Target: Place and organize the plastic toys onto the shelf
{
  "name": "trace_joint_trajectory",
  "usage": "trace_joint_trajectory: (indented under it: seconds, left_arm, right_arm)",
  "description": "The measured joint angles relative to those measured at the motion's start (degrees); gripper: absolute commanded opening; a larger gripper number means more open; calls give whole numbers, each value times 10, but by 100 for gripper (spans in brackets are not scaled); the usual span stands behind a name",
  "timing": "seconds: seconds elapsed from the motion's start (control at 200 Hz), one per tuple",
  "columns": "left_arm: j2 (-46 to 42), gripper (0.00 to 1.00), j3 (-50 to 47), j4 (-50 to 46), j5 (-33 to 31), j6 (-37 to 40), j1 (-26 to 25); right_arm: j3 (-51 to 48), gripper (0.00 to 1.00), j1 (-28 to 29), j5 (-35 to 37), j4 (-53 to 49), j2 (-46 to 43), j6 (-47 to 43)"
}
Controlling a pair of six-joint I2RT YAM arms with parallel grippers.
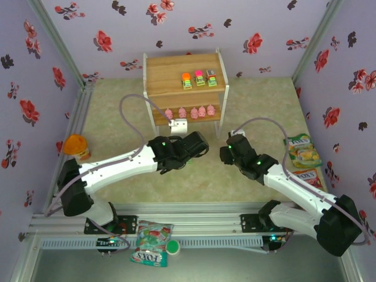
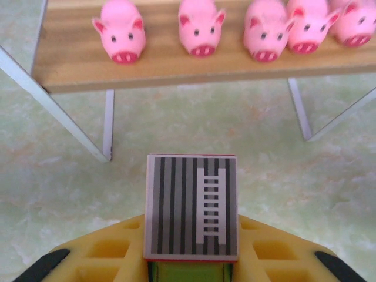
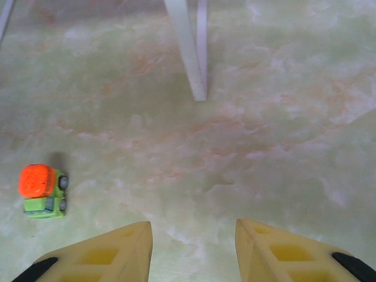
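Grey-topped car (image 2: 191,205), body mostly cut off, sits clamped in the left gripper (image 2: 191,235) before the shelf's (image 2: 70,56) pigs (image 2: 200,26); right gripper (image 3: 192,226) stands partly open, empty; orange car (image 3: 42,191) lies on the table (image 3: 264,147) nearby.

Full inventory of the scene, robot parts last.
shelf: one, light wood, white frame, far centre
pigs: five, pink, lower board
cars on shelf: three, green, upper board
loose car: one, green, orange top, on table
striped car: one, grey-striped top, in left pincer
candy bags: three, colourful, two right, one near edge
jar: one, orange lid, left
round object: one, green, beside near bag
left pincer: one, yellow, shut on striped car
right pincer: one, yellow, open above table
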Motion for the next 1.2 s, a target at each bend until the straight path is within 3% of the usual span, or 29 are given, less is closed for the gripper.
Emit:
trace_joint_trajectory:
  seconds: [0.245, 0.47, 0.705, 1.2]
  left_arm:
    - [-10, 28, 69, -42, -7, 27, 0]
    - [-8, 27, 142, -85, -6, 54, 11]
    - [31, 27, 277, -127, -4, 96, 47]
    - [121, 27, 445, -173, 59, 159, 141]
  right_arm:
    - [-38, 43, 6, -26, 51, 0, -9]
    - [-57, 45, 51, -23, 75, -28, -24]
    - [-59, 45, 57, -11, 83, -42, -28]
    - [-59, 45, 61, -7, 84, -38, -28]
